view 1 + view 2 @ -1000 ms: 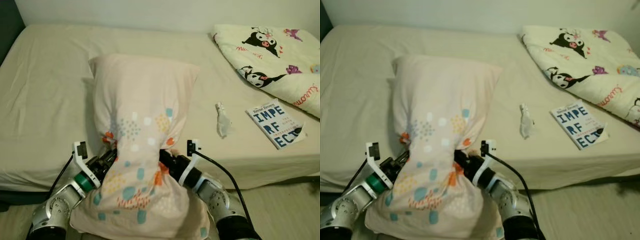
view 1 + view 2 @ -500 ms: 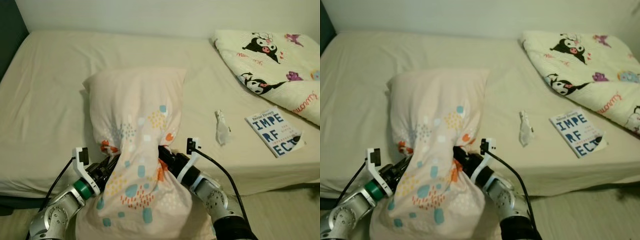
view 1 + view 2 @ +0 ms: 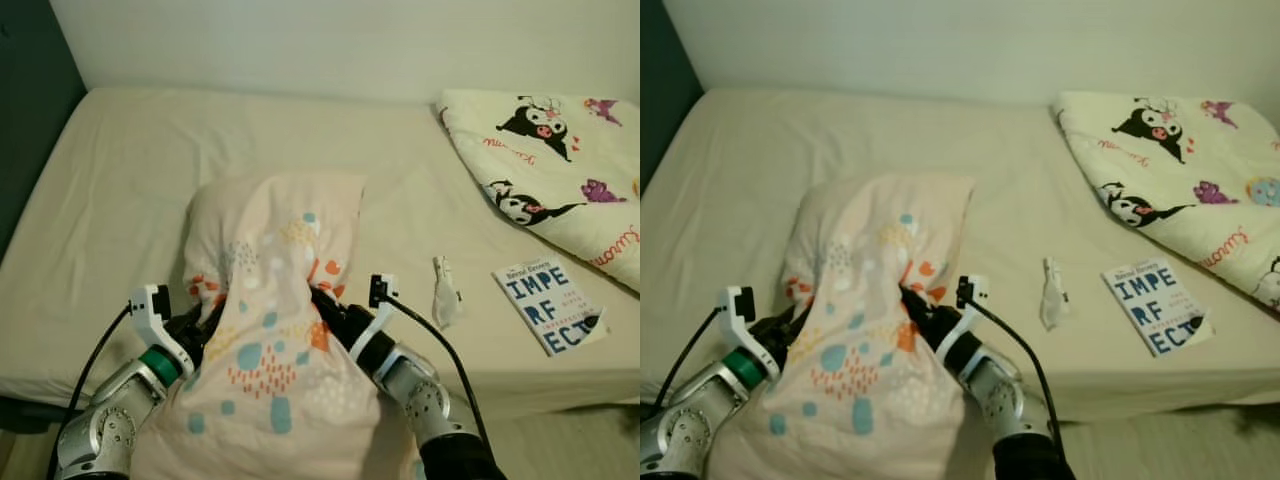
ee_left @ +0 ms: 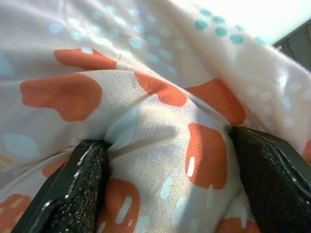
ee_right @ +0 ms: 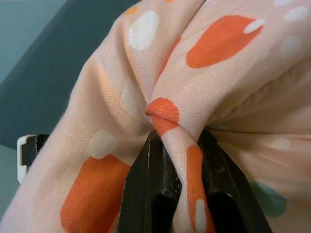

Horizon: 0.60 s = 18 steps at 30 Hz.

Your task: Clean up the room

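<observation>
1. The pillow, pale pink with orange and teal spots, is held up in the air by both grippers, above the front edge of the bed; its lower part hangs in front between the two arms. In the left eye view the left gripper is pressed into the pillow's left side and the right gripper into its right side, both at about the middle of the pillow.
2. In the right eye view, a small crumpled white wrapper lies near the front edge of the bed, right of the pillow. Just beside it, further right, is a book with large blue letters. A folded blanket with cartoon prints covers the back right corner of the bed.
3. In the left wrist view, the two black fingers stand apart with a thick fold of pillow cloth squeezed between them, so this gripper is grasping the pillow.
4. In the right wrist view, the fingers are clenched on a narrow pinch of the pillow cloth.
</observation>
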{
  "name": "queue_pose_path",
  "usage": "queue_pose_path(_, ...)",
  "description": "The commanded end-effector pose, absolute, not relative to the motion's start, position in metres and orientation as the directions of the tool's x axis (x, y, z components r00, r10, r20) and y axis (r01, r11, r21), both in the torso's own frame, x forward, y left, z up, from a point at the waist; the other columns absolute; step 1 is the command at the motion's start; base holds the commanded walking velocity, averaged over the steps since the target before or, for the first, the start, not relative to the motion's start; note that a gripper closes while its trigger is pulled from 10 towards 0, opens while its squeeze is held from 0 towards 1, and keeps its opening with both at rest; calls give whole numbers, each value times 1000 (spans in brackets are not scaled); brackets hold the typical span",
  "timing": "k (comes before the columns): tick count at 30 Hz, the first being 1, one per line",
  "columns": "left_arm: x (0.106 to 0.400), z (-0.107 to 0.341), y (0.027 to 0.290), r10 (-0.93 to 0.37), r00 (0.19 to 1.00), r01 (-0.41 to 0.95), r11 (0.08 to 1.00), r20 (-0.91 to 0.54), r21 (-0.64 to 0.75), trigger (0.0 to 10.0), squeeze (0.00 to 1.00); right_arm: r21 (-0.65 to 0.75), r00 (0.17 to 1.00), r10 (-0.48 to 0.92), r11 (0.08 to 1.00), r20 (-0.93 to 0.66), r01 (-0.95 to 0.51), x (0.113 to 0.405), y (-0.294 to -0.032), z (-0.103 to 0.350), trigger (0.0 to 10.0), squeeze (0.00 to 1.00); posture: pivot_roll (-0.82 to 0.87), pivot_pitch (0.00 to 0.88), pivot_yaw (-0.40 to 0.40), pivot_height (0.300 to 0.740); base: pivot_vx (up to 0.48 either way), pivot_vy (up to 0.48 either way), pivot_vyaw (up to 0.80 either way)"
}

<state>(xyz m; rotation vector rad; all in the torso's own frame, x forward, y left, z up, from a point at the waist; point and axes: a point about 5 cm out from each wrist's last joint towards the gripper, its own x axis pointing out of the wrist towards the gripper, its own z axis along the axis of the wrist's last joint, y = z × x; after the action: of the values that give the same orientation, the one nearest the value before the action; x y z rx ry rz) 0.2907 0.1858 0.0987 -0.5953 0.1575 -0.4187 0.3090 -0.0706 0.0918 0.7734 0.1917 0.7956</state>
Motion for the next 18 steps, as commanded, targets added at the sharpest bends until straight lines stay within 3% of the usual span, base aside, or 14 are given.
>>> queue_pose_path(1,294,106,171,-469,883,393,717,18,-576,10000,0,692,666,727,396,165,-604,306,-58,97,10000,0,190,74,-22,680,0,0,0)
queue_pose_path(9,301,120,171,-417,899,401,655,135,-640,10000,0,698,669,722,388,176,-602,305,-56,98,10000,0,185,58,-13,710,0,0,0)
queue_pose_path(18,307,131,160,-422,898,414,711,126,-568,10000,0,699,668,713,367,213,-614,305,-49,106,10000,0,191,47,-2,740,0,0,0)
